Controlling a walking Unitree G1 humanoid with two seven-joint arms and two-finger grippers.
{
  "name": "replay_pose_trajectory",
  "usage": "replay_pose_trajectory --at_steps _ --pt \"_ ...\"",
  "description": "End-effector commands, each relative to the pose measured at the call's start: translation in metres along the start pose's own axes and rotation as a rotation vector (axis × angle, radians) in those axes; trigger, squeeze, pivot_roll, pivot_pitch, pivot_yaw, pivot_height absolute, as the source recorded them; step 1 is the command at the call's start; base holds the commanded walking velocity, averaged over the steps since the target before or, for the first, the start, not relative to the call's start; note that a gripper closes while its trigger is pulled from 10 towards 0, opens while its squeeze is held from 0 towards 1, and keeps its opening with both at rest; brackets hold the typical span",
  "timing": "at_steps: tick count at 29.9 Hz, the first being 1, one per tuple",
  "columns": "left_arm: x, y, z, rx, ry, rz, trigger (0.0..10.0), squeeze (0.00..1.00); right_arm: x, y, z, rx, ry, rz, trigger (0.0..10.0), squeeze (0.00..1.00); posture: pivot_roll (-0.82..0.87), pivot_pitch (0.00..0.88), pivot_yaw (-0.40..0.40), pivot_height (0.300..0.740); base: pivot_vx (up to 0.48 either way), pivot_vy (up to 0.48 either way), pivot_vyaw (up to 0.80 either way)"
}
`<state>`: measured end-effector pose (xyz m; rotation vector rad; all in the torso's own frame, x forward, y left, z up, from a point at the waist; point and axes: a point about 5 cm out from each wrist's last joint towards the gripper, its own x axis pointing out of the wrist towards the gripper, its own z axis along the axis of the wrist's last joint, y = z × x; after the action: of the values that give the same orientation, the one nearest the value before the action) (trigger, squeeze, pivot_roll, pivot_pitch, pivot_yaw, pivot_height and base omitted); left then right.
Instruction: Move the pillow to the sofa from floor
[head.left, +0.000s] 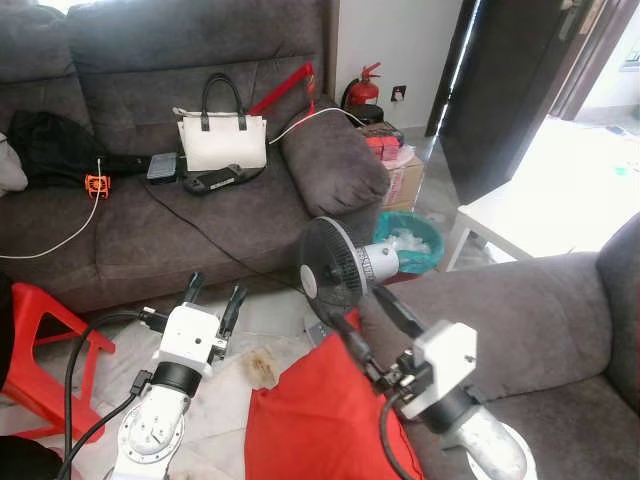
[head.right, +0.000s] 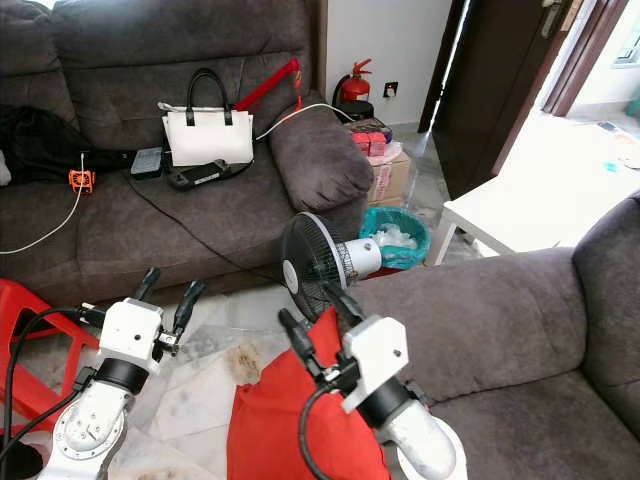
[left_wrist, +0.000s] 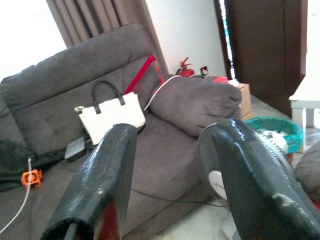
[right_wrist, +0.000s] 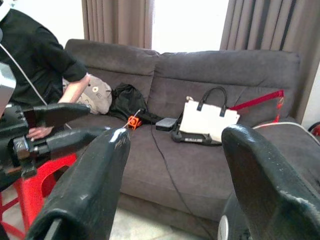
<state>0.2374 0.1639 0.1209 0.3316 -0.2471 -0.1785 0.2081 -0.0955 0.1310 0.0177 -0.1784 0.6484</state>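
A red pillow (head.left: 320, 425) lies on the pale floor at my feet, its upper corner against the arm of a near grey sofa (head.left: 520, 320). My right gripper (head.left: 373, 322) hovers just over that corner, open, with nothing between its fingers (right_wrist: 100, 170). My left gripper (head.left: 213, 294) hangs open above the floor to the pillow's left, pointing at the long grey sofa (head.left: 200, 215) along the back wall. That sofa's seat holds a white handbag (head.left: 222, 140), dark gadgets and cables.
A black and white fan (head.left: 330, 265) stands on the floor right behind the pillow. A red stool (head.left: 40, 340) is at the left. A teal bin (head.left: 410, 240), boxes, a fire extinguisher (head.left: 362, 88) and a white table (head.left: 530, 215) stand beyond. A person (right_wrist: 35, 55) is by the long sofa's left end.
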Motion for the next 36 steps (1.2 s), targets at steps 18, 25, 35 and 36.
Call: replay_pose_trajectory --at_steps 18,25,35,36 --pt "-0.003 0.037 -0.051 -0.010 0.209 0.152 10.0 0.00 -0.053 -0.095 -0.058 0.071 0.185 -0.609 10.0 0.00 0.14 0.000 -0.049 0.740 0.000 0.000 0.00" --pt "0.007 0.030 -0.045 -0.001 0.157 0.135 10.0 0.00 -0.044 -0.095 -0.059 0.069 0.159 -0.623 10.0 0.00 0.14 0.000 -0.046 0.740 0.000 0.000 0.00" --pt "0.009 0.016 -0.041 -0.007 0.118 0.085 10.0 0.00 -0.037 -0.095 -0.044 0.025 0.074 -0.624 10.0 0.00 0.13 0.000 -0.034 0.740 0.000 0.000 0.00" --pt "0.011 0.013 -0.041 -0.014 0.111 0.079 10.0 0.00 -0.037 -0.096 -0.045 0.039 0.068 -0.638 10.0 0.00 0.13 0.000 -0.035 0.740 0.000 0.000 0.00"
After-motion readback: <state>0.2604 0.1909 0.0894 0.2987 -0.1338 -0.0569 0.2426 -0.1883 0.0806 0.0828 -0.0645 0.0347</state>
